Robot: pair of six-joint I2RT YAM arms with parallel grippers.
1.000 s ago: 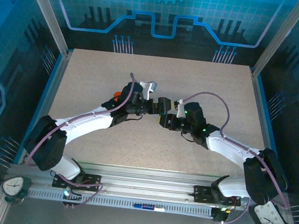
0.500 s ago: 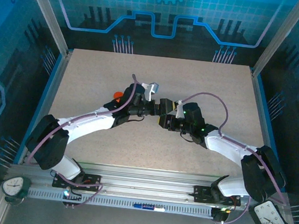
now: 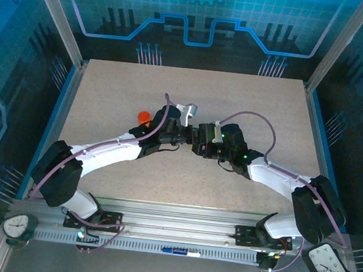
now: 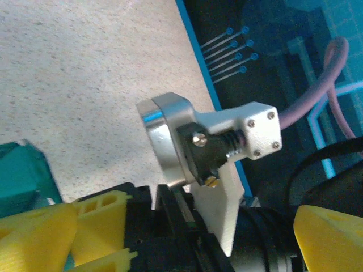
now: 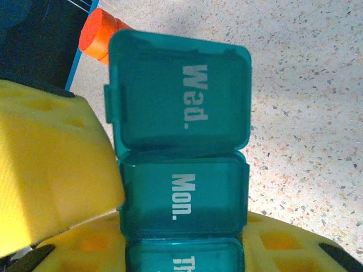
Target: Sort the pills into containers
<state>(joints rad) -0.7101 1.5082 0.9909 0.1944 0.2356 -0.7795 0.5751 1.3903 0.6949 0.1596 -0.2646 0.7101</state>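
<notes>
Meeting tip to tip over the middle of the table (image 3: 109,83), the left gripper (image 3: 187,134) and right gripper (image 3: 198,140) sit close together, with the orange bottle (image 3: 143,116) just beyond the left arm. From the right wrist, that gripper's yellow fingers (image 5: 283,246) are clamped on the teal pill box (image 5: 181,198), whose lids read Wed., Mon. and a cut-off Th, while another yellow finger sits just beside its left edge. From the left wrist, the left gripper's jaws stand wide apart around the other arm's black wrist and white camera bracket (image 4: 249,130), and a corner of the pill box shows at the left edge.
</notes>
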